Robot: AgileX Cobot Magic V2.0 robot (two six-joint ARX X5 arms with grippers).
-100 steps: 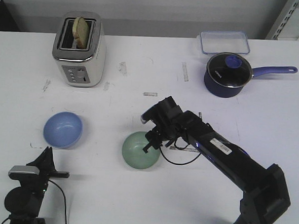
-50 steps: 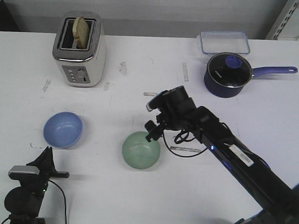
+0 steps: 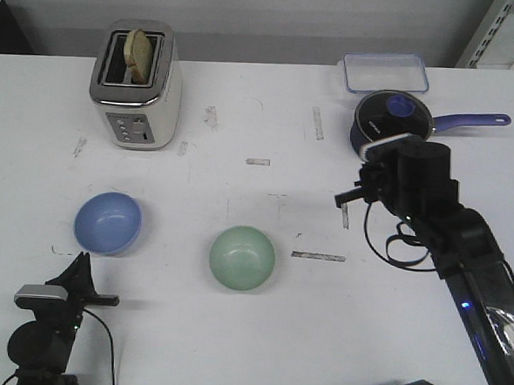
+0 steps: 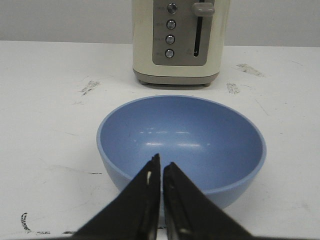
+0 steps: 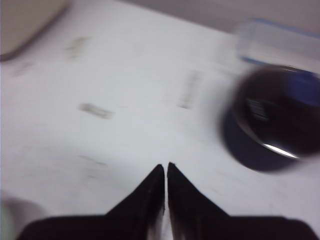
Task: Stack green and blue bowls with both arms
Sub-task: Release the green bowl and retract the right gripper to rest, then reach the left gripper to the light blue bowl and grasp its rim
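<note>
At the table's near-left edge we see the left gripper low over the white table, its thin fingers pressed together on nothing, pointing at the blue bowl just ahead of the tips. Farther out, that bowl sits upright on the left side, and the green bowl sits upright near the middle — the two well apart, neither touched by an arm. To the right, the right gripper hangs raised above the table, away from the green bowl, its fingers closed together and holding nothing; its wrist view is blurred. Beyond it stands the navy saucepan with its lid on, and behind that a clear container. Far left, a toaster holds a slice of bread.
</note>
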